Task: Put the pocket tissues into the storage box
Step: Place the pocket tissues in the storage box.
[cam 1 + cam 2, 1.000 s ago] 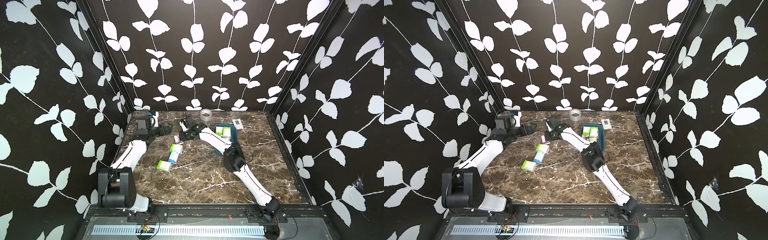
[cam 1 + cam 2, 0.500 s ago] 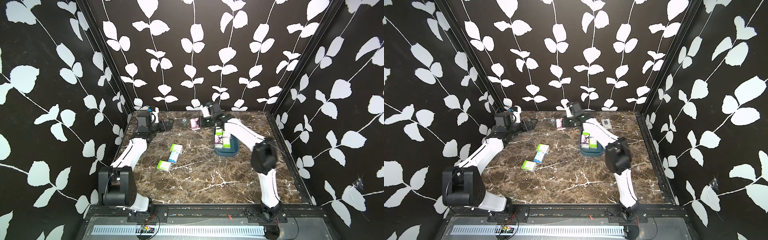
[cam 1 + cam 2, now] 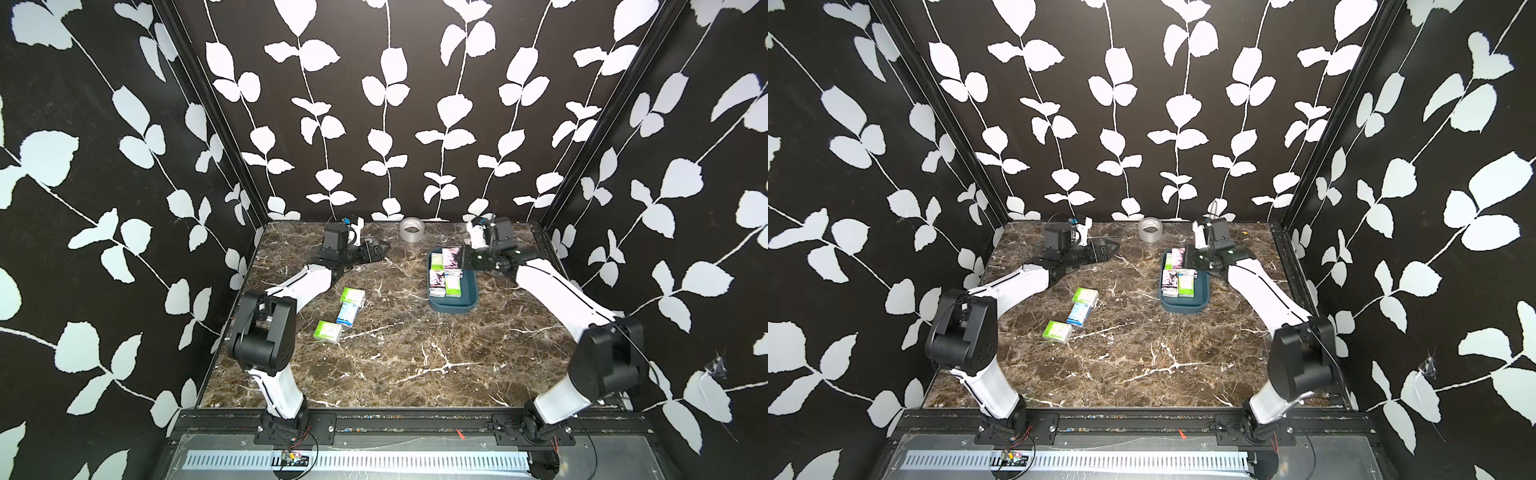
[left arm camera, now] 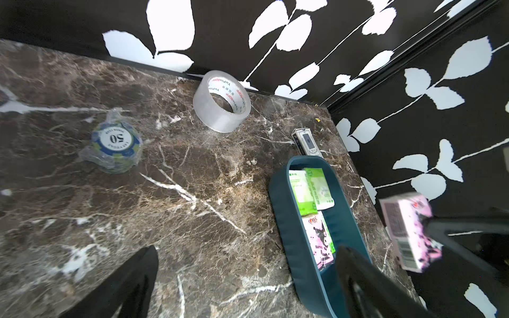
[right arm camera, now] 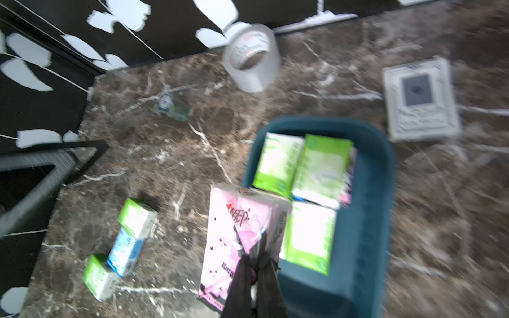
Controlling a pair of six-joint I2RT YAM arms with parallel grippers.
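The right end effector (image 5: pixel 254 264) is closed on one long edge of a pink pack (image 5: pixel 242 234) and holds it in the air above the storage box (image 3: pixel 453 305), which stands near the back right corner of the counter (image 3: pixel 415 365). In both top views the pack hangs over the far half of the box, more upright than flat. The box already has several packs inside, with green packs (image 5: pixel 278 162) at the far end. I judge that the bare floor at the end nearest the front edge is the best place for this one. To do the step well, the arm should carry the pack to that bare end, tilt it nearly flat, lower it close to the floor of the box, and only then open. A release from this height could let it land on the other packs or tip over the low wall, and the fingers should stay clear of that wall. The left end effector (image 3: pixel 376 250) is open and empty near the back edge, and three loose packs (image 3: pixel 347 313) wait toward the left edge. One second ago the right arm was stretched across to the middle of the back part, with its end effector down at the pink pack. Half a second ago it carried the pack in the air, and now it is over the box. The loose packs did not move.
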